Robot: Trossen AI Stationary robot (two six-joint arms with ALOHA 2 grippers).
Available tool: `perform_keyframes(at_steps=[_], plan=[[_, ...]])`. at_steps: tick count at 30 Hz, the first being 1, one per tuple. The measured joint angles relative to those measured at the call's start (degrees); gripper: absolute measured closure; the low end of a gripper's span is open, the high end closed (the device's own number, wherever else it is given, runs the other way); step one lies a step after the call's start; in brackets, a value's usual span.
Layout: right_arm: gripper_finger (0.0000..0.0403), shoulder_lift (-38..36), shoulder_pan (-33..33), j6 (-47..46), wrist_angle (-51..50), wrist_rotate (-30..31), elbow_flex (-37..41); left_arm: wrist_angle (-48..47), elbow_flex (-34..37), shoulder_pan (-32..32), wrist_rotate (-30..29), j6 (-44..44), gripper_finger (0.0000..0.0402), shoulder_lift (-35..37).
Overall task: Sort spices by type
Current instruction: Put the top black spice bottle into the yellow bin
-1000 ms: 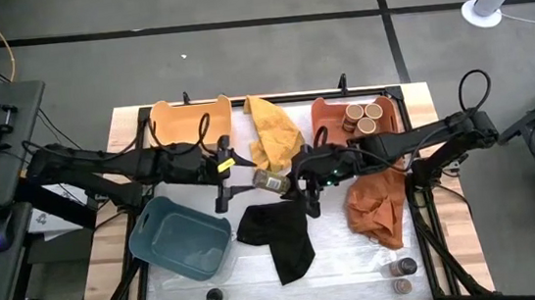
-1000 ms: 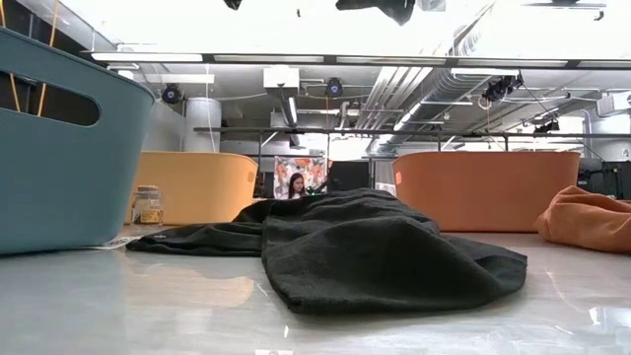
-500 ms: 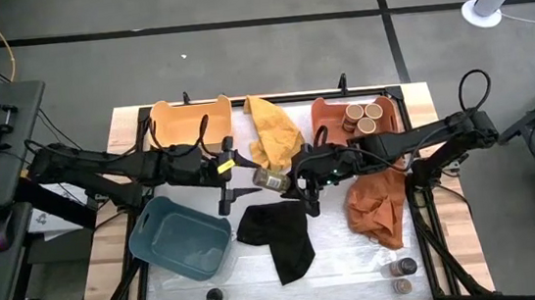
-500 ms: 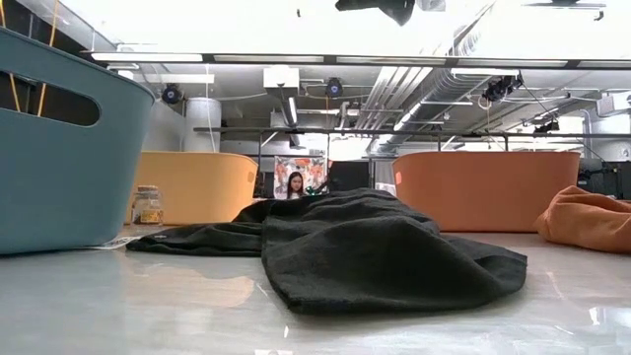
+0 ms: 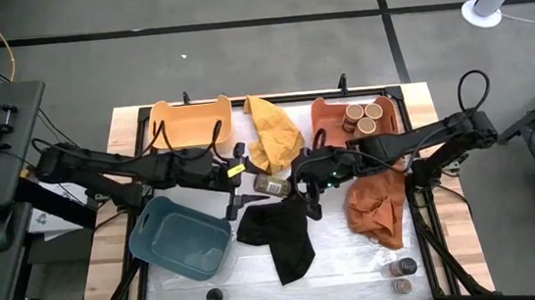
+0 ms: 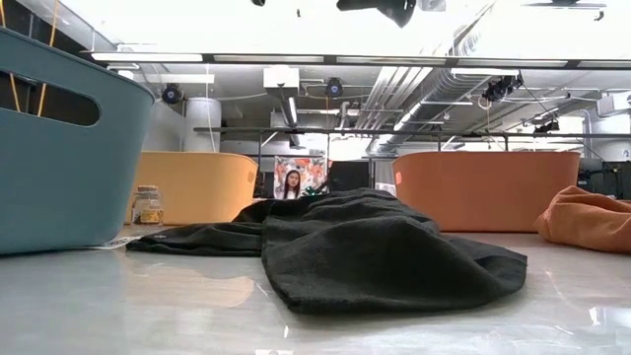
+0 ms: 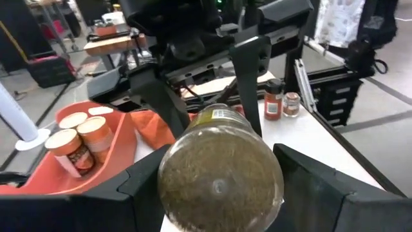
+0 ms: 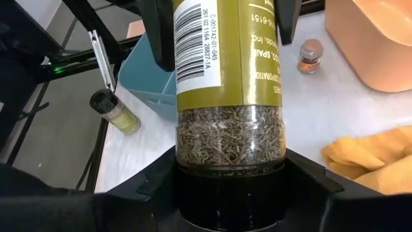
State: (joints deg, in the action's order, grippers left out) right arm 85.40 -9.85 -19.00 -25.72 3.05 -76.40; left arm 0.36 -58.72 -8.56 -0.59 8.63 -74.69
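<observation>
Lying mid-air over table centre: clear cylindrical jar of green-brown herbs, olive label (image 5: 270, 182), long axis running nine to three o'clock. Pinched at its dark-lidded three o'clock end by right gripper (image 5: 295, 181); left gripper (image 5: 238, 184) spread around glass base at nine o'clock, apparently not clamping yet.
</observation>
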Motion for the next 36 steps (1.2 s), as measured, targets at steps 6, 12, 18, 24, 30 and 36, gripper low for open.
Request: perform_keyframes(at_steps=[6, 12, 18, 24, 30, 36], plan=[[0.0204, 0.1, 0.0, 0.1, -0.3, -0.4, 0.0, -0.1, 0.0, 0.0, 1.4, 0.0, 0.0162, -0.2], [0.0181, 0.1, 0.0, -0.6, 0.2, -0.6, 0.0, 0.0, 0.0, 0.0, 1.2, 0.6, 0.0227, -0.2], [0.0093, 0.1, 0.3, -0.9, 0.3, 1.0, -1.0, -3.6, 0.0, 0.3, -1.8, 0.6, 0.0240, 1.5], [0.0080, 0.0, 1.5, -0.2, -6.9, 3.5, -6.0, -13.4, 0.0, 1.5, -8.9, 0.3, 0.0240, 8.6], [0.0078, -0.1, 2.5, 1.2, -5.8, 4.4, -8.0, -17.0, 1.1, 2.6, -16.0, -7.5, 0.0240, 20.4], [0.0077, 0.9, 3.6, 4.5, 6.7, 4.6, -8.0, 5.5, 12.2, 1.9, -16.4, -15.8, 0.0240, 31.3]])
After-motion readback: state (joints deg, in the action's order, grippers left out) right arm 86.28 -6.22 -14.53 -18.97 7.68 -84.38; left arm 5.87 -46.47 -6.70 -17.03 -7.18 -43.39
